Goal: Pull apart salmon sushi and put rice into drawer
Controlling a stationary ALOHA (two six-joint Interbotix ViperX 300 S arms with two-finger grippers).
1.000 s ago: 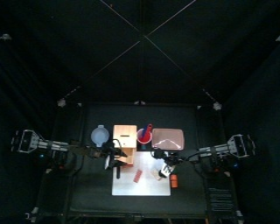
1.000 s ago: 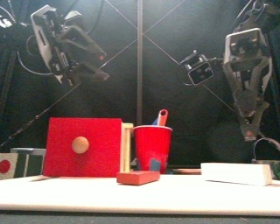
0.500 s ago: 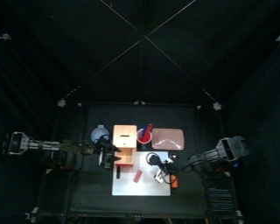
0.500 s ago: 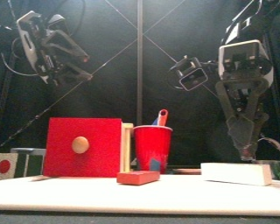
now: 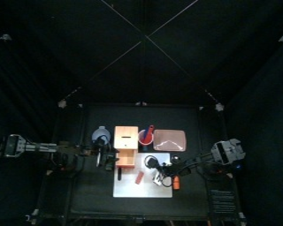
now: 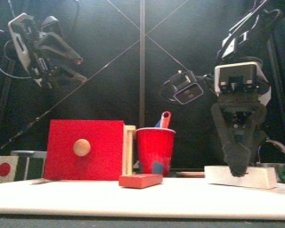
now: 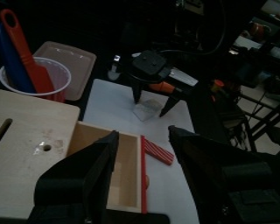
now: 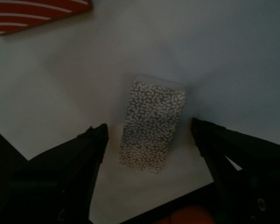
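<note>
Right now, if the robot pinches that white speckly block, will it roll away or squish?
Probably no rolling: the white speckly block lies flat, with straight sides and corners. It looks small between the open jaws of the right end effector, so it is likely light and easy to nudge on the smooth white sheet. Whether it squishes, I cannot tell.
</note>
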